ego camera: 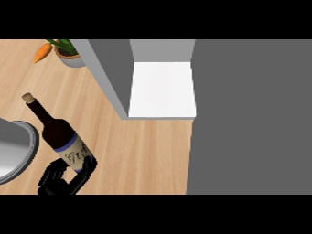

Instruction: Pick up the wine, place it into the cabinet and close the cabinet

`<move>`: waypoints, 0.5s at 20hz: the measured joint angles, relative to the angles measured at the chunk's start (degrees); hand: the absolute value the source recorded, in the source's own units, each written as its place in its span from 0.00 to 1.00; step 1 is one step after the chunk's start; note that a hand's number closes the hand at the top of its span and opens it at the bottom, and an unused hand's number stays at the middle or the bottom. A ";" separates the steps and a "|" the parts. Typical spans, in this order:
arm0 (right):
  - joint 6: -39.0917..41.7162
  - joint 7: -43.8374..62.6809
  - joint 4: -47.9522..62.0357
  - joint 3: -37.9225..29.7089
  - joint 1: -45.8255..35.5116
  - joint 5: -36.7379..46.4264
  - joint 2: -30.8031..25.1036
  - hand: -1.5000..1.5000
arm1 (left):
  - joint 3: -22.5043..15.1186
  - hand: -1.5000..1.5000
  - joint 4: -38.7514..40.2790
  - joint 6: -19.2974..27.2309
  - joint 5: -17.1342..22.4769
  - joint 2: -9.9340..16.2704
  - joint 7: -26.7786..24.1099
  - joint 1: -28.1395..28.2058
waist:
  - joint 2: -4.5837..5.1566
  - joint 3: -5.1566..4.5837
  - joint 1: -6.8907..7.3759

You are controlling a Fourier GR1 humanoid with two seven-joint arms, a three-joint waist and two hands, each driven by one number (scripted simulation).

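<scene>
Fingers (pixel 77 171) of the black left hand (pixel 62 177) curl round the base of the wine (pixel 58 132) at the near edge, so the pick-up looks under way; placing it and shutting the cabinet (pixel 162 89) remain. The bottle is dark smooth glass, cork-topped, with a pale blue-banded label, tilted over the light wood-grain surface (pixel 138 151). Beside it sits a round grey metal rim. Farther off, the cabinet stands open, matte grey walls around a white shelf; beyond, a potted plant (pixel 67 54)
</scene>
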 measured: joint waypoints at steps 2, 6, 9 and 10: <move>0.30 -0.36 0.28 0.12 0.33 -0.18 0.05 0.00 | -2.67 1.00 0.49 -3.93 -1.90 2.52 1.77 0.45 | 0.01 0.02 -0.23; 0.35 -0.42 1.43 0.63 -0.45 -0.18 0.25 0.00 | -11.37 1.00 1.74 -14.92 -7.92 7.64 5.52 1.00 | 0.15 0.04 -0.95; 0.23 -0.89 1.46 0.97 0.06 0.58 0.58 0.00 | -15.37 1.00 2.16 -23.64 -10.53 10.40 5.97 1.24 | 0.11 -0.05 -0.83; 0.08 -0.48 1.40 0.51 -0.32 0.21 0.40 0.00 | -16.27 1.00 2.12 -26.32 -11.11 11.07 5.66 1.60 | 0.09 -0.08 -0.69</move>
